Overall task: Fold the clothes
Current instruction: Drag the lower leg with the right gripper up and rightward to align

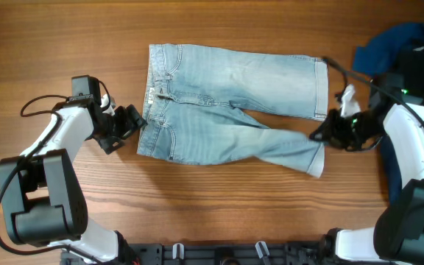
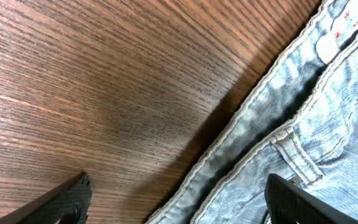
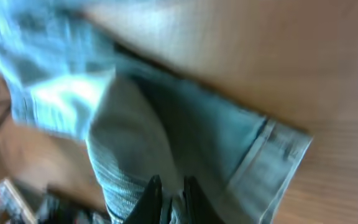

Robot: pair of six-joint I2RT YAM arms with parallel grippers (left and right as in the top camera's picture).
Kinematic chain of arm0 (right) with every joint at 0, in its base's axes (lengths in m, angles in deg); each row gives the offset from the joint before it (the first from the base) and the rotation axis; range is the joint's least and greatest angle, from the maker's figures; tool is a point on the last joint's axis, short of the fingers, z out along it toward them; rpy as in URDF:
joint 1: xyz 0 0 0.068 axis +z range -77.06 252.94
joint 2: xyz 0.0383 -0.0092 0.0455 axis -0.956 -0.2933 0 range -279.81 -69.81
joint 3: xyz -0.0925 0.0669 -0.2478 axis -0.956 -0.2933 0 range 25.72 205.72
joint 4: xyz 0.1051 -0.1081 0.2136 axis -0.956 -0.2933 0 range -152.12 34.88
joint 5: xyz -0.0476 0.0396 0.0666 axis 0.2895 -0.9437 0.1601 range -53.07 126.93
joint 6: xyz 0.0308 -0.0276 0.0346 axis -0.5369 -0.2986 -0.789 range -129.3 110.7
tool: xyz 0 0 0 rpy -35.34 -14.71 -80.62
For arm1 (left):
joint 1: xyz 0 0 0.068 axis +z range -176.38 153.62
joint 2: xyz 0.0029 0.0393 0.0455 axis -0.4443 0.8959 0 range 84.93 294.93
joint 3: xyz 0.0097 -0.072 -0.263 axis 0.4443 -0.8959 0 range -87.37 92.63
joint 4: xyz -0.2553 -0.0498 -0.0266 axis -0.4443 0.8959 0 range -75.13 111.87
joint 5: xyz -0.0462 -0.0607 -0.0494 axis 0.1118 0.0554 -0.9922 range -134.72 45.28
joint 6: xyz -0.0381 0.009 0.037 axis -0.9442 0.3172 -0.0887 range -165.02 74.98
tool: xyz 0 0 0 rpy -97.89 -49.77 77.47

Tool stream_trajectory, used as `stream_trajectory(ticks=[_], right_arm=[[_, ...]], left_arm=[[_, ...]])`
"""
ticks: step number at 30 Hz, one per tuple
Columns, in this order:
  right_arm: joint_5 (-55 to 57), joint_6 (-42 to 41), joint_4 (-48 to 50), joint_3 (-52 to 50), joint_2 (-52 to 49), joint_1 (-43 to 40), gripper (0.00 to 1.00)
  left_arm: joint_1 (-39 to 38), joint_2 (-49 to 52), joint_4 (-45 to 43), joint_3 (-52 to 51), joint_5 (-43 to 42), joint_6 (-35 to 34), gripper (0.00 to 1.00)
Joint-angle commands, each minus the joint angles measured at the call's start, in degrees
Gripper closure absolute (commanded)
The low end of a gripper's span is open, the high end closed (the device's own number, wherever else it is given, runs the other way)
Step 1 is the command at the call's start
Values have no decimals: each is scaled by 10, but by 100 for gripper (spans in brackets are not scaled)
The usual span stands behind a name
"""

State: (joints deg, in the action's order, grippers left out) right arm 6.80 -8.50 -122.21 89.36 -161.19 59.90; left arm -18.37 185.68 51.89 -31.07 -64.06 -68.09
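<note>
Overhead: jeans (image 1: 230, 110) lie flat mid-counter (image 1: 219, 206), long axis 9-to-3, waistband at 9. Left pincer (image 1: 132, 122) spread, just beside waistband.

Left wrist: waistband runs toward 1 o'clock, between the fingers.

Right wrist: right pincer (image 3: 171, 200) pressed together, pinching the lower leg cuff, blurred.

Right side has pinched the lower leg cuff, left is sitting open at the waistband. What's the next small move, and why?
Probably move the cuff toward the front with the right gripper, then release it. The left gripper's open fingers straddle the waistband in the left wrist view but hold nothing, while the right gripper is already shut on the cuff. Gripping the cuff lets the right arm shift that leg by itself.
</note>
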Motion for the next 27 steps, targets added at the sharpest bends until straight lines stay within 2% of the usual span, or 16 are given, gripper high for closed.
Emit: stream_trajectory(ticks=[1,8,17,21,23,25,27], right_arm=[[17,32,-45,6,10,22,95],[66,-22,-100,-4,10,49,95],[64,-75,-93,-41,10,113,91],[66,-136,-93,-52,10,154,89],[73,-155,-93,-55,10,173,83],[93,-178,-96,-61,10,190,71],[96,-189,-98,-72,10,206,63]], left_arm=[[5,-2,-5,-4,7,2,11],[5,-2,-6,-4,7,1,10],[5,-2,-6,-4,-2,1,10],[5,-2,-6,-4,-2,1,10],[5,-2,-6,-4,-2,1,10],[5,-2,-6,-4,-2,1,9],[5,-2,-4,-4,-2,1,9]])
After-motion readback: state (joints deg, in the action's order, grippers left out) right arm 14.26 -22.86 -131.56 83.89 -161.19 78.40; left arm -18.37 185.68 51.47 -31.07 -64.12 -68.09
